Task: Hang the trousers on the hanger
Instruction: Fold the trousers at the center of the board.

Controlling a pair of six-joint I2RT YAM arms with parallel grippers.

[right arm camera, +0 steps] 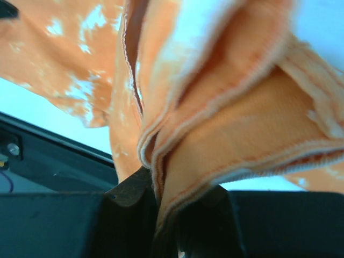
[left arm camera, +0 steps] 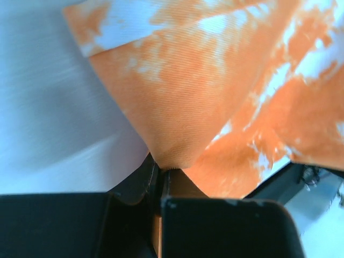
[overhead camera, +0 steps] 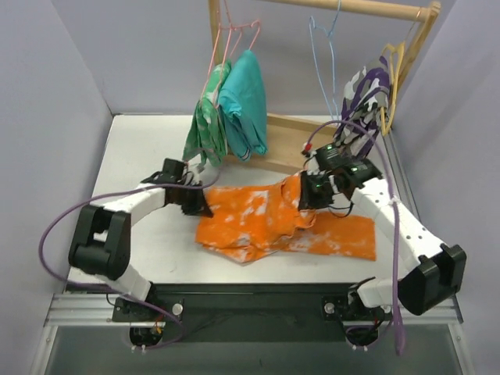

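Note:
The orange trousers (overhead camera: 273, 223) with white splotches lie spread on the white table, one end bunched upward at the right. My left gripper (overhead camera: 199, 205) is shut on the trousers' left corner; in the left wrist view that cloth corner (left arm camera: 172, 156) is pinched between the black jaws. My right gripper (overhead camera: 306, 197) is shut on a thick fold of the trousers' hemmed edge (right arm camera: 177, 161), lifted a little off the table. The light-blue hanger (overhead camera: 324, 58) hangs by its hook from the wooden rail at the back, apart from both grippers.
A wooden rack (overhead camera: 367, 9) stands at the back. On it hang pink hangers (overhead camera: 230, 35) with a teal garment (overhead camera: 244, 101) and a green patterned one (overhead camera: 205, 125), and a yellow hanger (overhead camera: 393, 70) with a purple-and-white garment (overhead camera: 361, 98). The rack's base board (overhead camera: 285, 144) lies behind the trousers.

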